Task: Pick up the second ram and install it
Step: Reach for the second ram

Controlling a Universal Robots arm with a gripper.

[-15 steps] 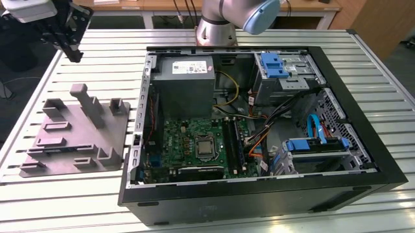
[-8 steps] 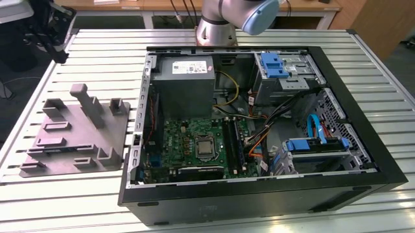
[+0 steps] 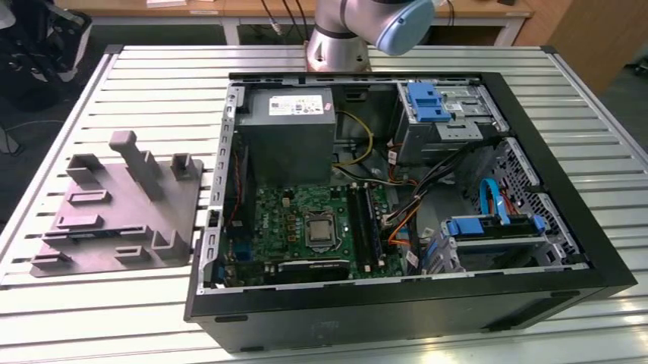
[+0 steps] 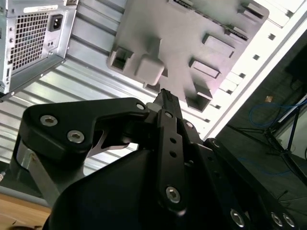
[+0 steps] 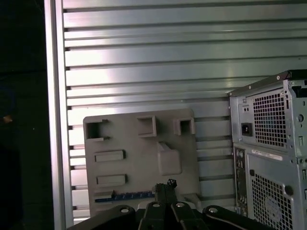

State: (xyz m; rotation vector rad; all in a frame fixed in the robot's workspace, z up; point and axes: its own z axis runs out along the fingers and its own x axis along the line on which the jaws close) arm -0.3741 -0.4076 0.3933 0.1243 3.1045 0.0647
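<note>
The second ram [image 5: 125, 196] is a thin blue-green strip lying in a slot along one edge of the grey fixture plate [image 5: 139, 158]. In the exterior view the ram [image 3: 97, 234] shows as a faint bluish line on the plate [image 3: 111, 205], at the exterior view's left of the open computer case. My gripper [image 5: 163, 188] hangs well above the plate with its thin fingers pressed together, shut on nothing. Its tips appear just past one end of the strip. In the second wrist view the gripper [image 4: 165, 97] points toward the plate [image 4: 192, 28].
The open black computer case [image 3: 405, 307] holds a green motherboard [image 3: 294, 220], a grey power supply [image 3: 288, 129] and blue drive brackets [image 3: 430, 98]. Its perforated rear [image 5: 268, 143] stands beside the plate. All rest on a slatted metal table [image 3: 91, 318]. The arm's base [image 3: 344, 34] stands behind the case.
</note>
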